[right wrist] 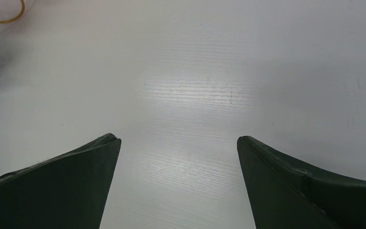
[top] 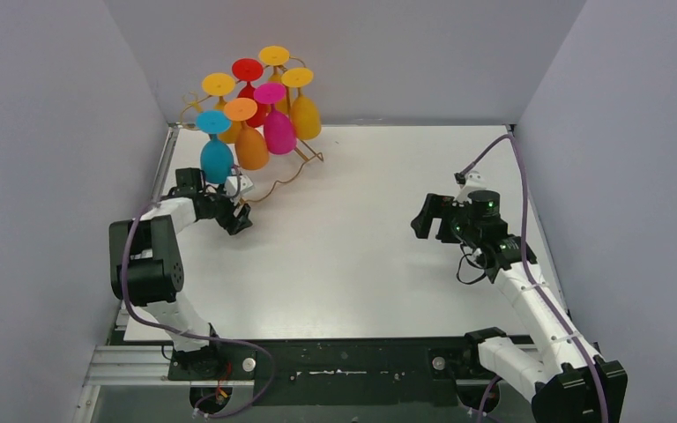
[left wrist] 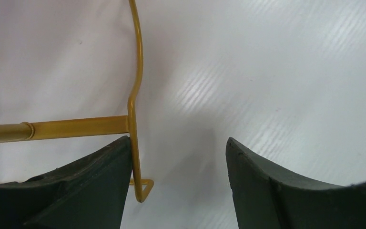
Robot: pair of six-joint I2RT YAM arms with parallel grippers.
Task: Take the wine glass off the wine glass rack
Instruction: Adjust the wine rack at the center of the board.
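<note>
Although the task asks for one glass to come off, no wine glass has left the wine glass rack [left wrist: 76, 128]. In the top view the gold wire frame stands at the far left corner of the table [top: 361, 264], and seven coloured wine glasses [top: 252, 148] hang on it with bowls down and feet up. The blue wine glass [top: 216, 161] hangs lowest and nearest to the left arm.

The left gripper [top: 240, 218] is low at the near end of the rack's wire base, just below the blue glass. In its wrist view the fingers are spread. A thin upright wire of the base lies against the inner face of one finger [left wrist: 100, 181], while the other finger stands apart over bare table, so nothing is clamped. My judgement is that this arm is placed to steady the rack, and that the lifting itself is all left to do.

The right gripper [top: 425, 216] hangs over the right half of the table, well apart from the rack. Its fingers are spread wide and hold nothing.

For room, the rack is close to the left wall [top: 53, 132] and the back wall [top: 388, 53], and the glasses crowd one another. The free space is toward the centre and right, so a glass should probably come out that way.
</note>
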